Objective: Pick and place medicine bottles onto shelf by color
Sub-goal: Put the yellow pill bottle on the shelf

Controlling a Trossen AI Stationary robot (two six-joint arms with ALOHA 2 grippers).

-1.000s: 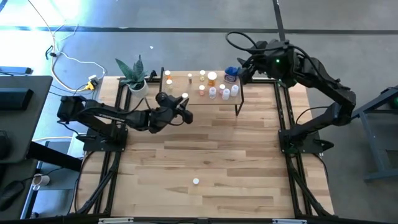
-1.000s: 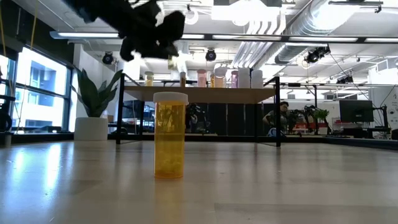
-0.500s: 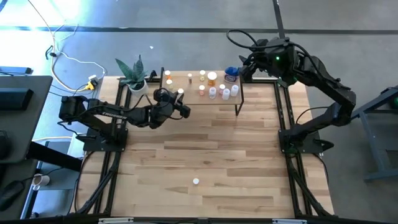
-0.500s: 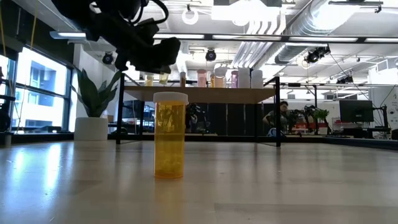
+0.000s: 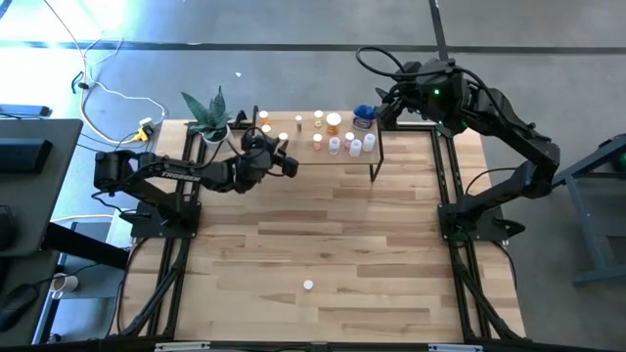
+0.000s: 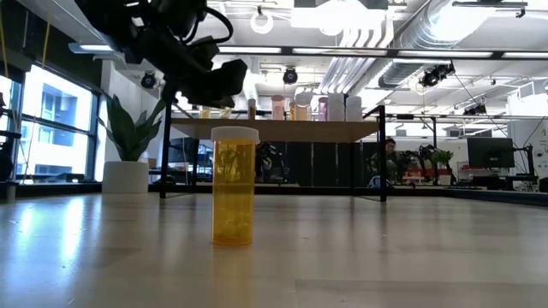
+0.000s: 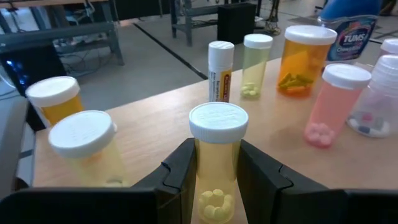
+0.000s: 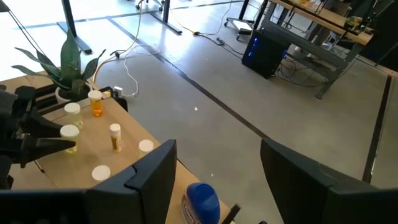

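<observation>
My left gripper [image 5: 284, 156] is shut on a yellow medicine bottle [image 7: 217, 158] with a white cap, over the left part of the wooden shelf [image 5: 315, 156]. On the shelf stand several bottles: an orange one [image 7: 57, 99], a yellow one [image 7: 84, 146], a white tube [image 7: 221, 71], a pale vial [image 7: 256, 65], a large orange one [image 7: 306, 59], a pink one [image 7: 334, 102] and a blue one [image 8: 202, 199]. Another yellow bottle [image 6: 234, 184] stands alone on the table [image 5: 308, 286]. My right gripper [image 5: 383, 110] hangs open above the shelf's right end. My left gripper pinches the yellow bottle's body [image 7: 202, 171] below the cap between its two fingers [image 7: 180, 177], one on each side. The fingers come almost level from the table's left. The bottle stands upright; whether its base touches the shelf is hidden.
A potted plant [image 5: 210, 122] stands at the table's far left corner, just left of the shelf. The shelf's dark legs [image 6: 164, 162] reach down to the tabletop. Wide bare wood [image 5: 323, 235] lies between the shelf and the lone bottle.
My left gripper has carried the yellow bottle toward the table's far edge and a little left, sinking slightly, from in front of the shelf to over its left part. It has stayed shut, and the bottle has stayed upright.
</observation>
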